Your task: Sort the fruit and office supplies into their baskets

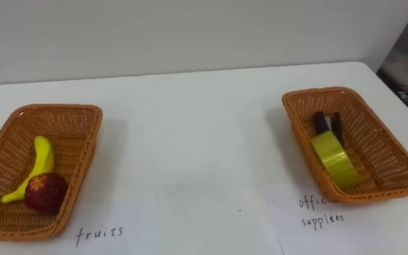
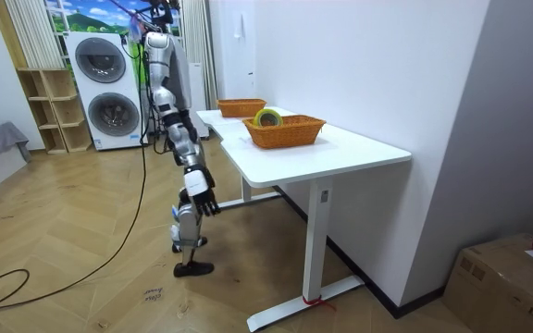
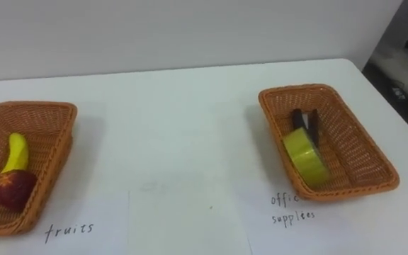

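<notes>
— Right hand [image 2: 199,199]: where do you see it?

— In the room view, hanging low at the robot's side, below the edge of the worktop [image 2: 340,148] and touching nothing. Whether it is open or closed I cannot tell from there.

— And the robot itself?

— It stands upright on the wooden floor [image 2: 81,240] at the long side of the worktop, facing it. Two stacked washing machines [image 2: 105,88] are behind it.

— Where is the fruit?

— In the fruit basket [image 1: 83,138], on the robot's left. A banana [image 1: 41,159] lies along the basket, and a red apple [image 1: 46,193] sits against its near end, touching it.

— The office things?

— In the office basket [image 1: 395,152], on the robot's right, well apart from the other one. A roll of yellow tape [image 1: 335,159] stands tilted on its edge in the middle. Two dark sticks [image 1: 321,122] lie side by side just behind it, toward the far end. In the room view the top of the tape shows above the basket's rim.

— What else lies on the worktop?

— A handwritten label [image 1: 100,232] in front of the fruit basket, and a second label [image 1: 322,211] in front of the office basket, both near the worktop's front edge.
</notes>
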